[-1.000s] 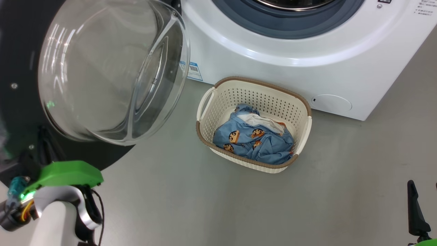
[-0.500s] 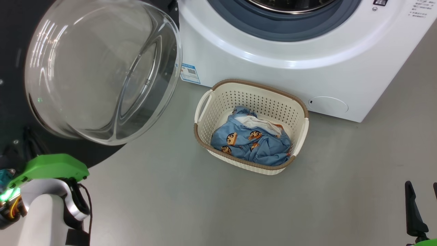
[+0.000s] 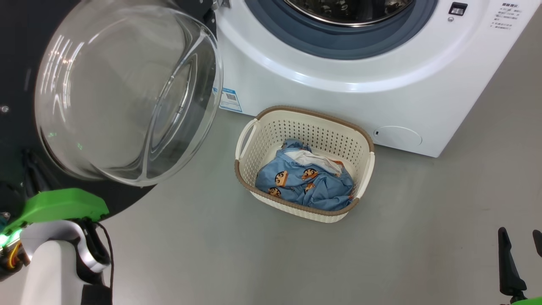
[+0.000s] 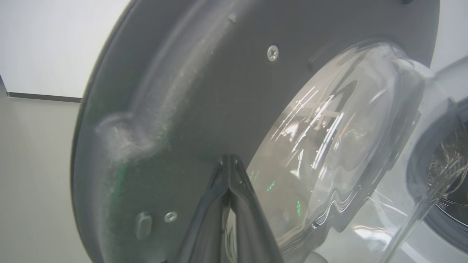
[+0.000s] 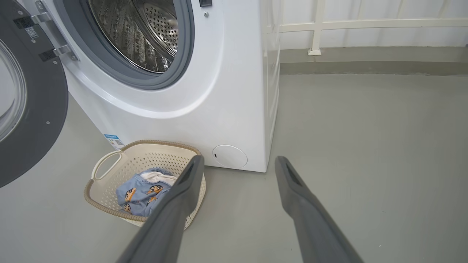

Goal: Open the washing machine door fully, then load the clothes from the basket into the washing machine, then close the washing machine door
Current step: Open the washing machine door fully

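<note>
Head view shifted upward, more drum (image 3: 347,8) showing, left fingers (image 4: 229,171) closed by washing machine door (image 4: 190,109), right fingers (image 5: 182,190) wide apart.

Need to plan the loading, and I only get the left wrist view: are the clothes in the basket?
Observer: Yes, the clothes lie bundled in the basket, on the floor just in front of the washing machine.
Operator: Is the right gripper free?
Observer: Yes, the right gripper is open and holds nothing.
Operator: Anything in the drum?
Observer: No clothes in the part of the drum that shows.
</note>
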### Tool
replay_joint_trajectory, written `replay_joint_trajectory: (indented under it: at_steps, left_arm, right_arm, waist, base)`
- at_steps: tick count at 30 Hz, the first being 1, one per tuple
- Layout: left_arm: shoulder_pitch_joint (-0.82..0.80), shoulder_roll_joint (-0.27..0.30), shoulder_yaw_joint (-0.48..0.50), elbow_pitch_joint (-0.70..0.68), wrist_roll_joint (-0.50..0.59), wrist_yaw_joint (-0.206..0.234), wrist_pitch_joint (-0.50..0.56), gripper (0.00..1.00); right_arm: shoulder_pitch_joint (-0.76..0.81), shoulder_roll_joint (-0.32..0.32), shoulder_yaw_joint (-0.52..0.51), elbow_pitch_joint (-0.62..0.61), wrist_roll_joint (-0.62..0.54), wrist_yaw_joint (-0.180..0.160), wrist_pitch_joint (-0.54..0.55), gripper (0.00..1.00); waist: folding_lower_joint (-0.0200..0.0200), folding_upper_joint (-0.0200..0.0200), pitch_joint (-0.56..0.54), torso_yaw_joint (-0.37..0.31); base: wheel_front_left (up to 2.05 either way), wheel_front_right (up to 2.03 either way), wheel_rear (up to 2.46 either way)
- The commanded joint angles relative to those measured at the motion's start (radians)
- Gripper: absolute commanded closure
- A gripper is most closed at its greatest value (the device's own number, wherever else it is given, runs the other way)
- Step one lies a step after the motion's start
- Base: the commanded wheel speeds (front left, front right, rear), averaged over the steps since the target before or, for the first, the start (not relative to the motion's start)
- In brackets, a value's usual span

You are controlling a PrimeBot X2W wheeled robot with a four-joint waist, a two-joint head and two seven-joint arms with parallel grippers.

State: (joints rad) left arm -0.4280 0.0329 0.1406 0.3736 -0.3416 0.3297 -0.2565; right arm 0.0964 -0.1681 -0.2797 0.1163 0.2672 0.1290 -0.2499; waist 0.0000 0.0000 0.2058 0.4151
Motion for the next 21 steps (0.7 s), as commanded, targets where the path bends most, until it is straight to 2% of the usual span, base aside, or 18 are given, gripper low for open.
replay_joint_trajectory:
  at_steps: [1,2,3,5,6,7,8,9,16,21]
  left_arm:
    - [0.015,0.031,0.033,-0.052,0.006,-0.005,-0.005,1.0]
    - [0.023,0.029,0.03,-0.068,0.009,-0.007,-0.005,0.98]
    - [0.032,0.028,0.026,-0.086,0.008,-0.01,-0.005,0.85]
    - [0.052,0.025,0.016,-0.123,0.01,-0.011,-0.005,0.66]
    - [0.072,0.024,0.007,-0.16,0.008,-0.013,-0.005,0.33]
    - [0.08,0.023,0.001,-0.177,0.009,-0.013,-0.005,0.16]
    - [0.08,0.023,0.001,-0.177,0.009,-0.013,-0.005,0.16]
    - [0.096,0.022,-0.009,-0.212,0.006,-0.014,-0.005,0.0]
    - [0.138,0.021,-0.051,-0.327,0.003,-0.022,0.005,0.0]
    - [0.176,0.023,-0.122,-0.408,-0.023,-0.087,0.02,0.0]
  right_arm:
    - [-0.022,-0.012,0.02,-0.017,0.009,0.002,-0.012,0.0]
    - [-0.022,-0.009,0.02,-0.016,0.009,0.002,-0.012,0.0]
    - [-0.021,-0.006,0.02,-0.015,0.009,0.002,-0.012,0.0]
    - [-0.018,-0.001,0.019,-0.013,0.008,0.002,-0.012,0.0]
    - [-0.017,0.004,0.02,-0.011,0.007,0.002,-0.012,0.0]
    - [-0.016,0.007,0.02,-0.01,0.006,0.002,-0.012,0.0]
    - [-0.016,0.007,0.02,-0.01,0.006,0.002,-0.012,0.0]
    - [-0.016,0.012,0.02,-0.009,0.005,0.002,-0.012,0.0]
    - [-0.019,0.021,0.024,-0.01,0.0,0.002,-0.012,0.0]
    - [-0.022,0.029,0.025,-0.011,-0.003,0.002,-0.012,0.0]
  waist:
    - [0.0,0.0,-0.009,-0.006]
    - [0.0,0.0,-0.012,-0.008]
    - [0.0,0.0,-0.016,-0.011]
    - [0.0,0.0,-0.025,-0.017]
    - [0.0,0.0,-0.033,-0.024]
    - [0.0,0.0,-0.036,-0.028]
    - [0.0,0.0,-0.036,-0.028]
    - [0.0,0.0,-0.044,-0.036]
    - [0.0,0.0,-0.059,-0.068]
    - [0.0,0.0,-0.072,-0.11]
  base:
    - [0.0,0.0,0.0]
    - [0.0,0.0,0.0]
    - [0.0,0.0,0.0]
    - [0.0,0.0,0.0]
    - [0.0,0.0,0.0]
    - [0.0,0.0,0.0]
    - [0.0,0.0,0.0]
    - [0.0,0.0,0.0]
    - [0.0,0.0,0.0]
    - [0.0,0.0,0.0]
